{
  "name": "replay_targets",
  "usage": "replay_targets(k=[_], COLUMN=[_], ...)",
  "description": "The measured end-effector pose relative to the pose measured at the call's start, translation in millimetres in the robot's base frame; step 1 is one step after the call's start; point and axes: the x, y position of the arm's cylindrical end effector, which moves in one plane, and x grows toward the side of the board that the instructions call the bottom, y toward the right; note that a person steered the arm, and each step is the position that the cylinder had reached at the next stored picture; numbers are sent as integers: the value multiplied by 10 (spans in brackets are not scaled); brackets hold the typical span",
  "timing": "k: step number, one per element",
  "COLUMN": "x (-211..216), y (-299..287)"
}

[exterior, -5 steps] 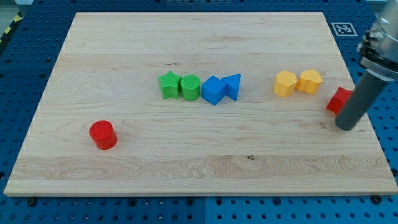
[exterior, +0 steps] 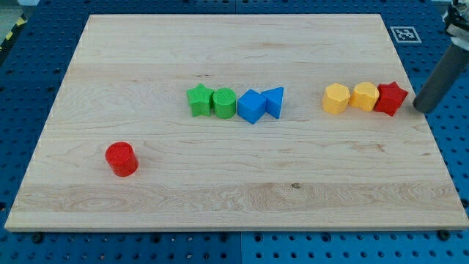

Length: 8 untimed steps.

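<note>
My tip rests on the board near its right edge, a short gap to the right of a red star block. The red star touches a yellow block, which sits against a second yellow hexagon-like block, forming a row. At mid-board stand a green star, a green cylinder, a blue block and a blue triangular block, packed side by side. A red cylinder stands alone at the lower left.
The wooden board lies on a blue perforated table. A black-and-white marker tag sits just off the board's top right corner.
The red star has moved up and left, now touching the yellow blocks. My tip has shifted up and to the right of it.
</note>
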Motion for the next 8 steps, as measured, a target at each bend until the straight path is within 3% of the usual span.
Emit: replay_targets(k=[2, 3, 5, 7, 8], x=[64, 370, -88, 608, 396], y=[-135, -287, -700, -612, -1071])
